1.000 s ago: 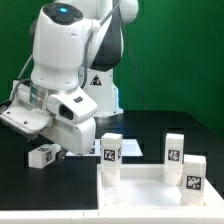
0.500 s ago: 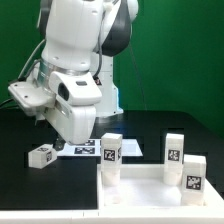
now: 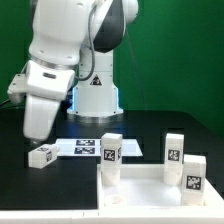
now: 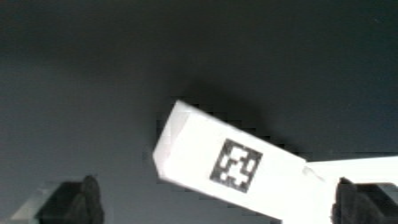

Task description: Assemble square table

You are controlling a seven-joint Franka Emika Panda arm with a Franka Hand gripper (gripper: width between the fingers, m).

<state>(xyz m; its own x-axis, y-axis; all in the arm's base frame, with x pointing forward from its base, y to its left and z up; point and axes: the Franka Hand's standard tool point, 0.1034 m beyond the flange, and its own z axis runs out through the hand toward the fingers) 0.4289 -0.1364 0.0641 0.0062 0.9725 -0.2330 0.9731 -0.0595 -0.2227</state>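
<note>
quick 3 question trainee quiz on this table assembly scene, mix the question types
1. True or false: the loose leg on the black table lies apart from the tabletop.
2. How many legs stand upright at the tabletop? A) one B) three C) five
3. Fill in: in the wrist view the gripper fingers stand ____, holding nothing.

Key: 1 true; 2 B; 3 open

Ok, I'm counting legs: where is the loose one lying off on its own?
In the exterior view the loose leg lies on the black table at the left, below the arm, left of the marker board and apart from the tabletop.
</note>
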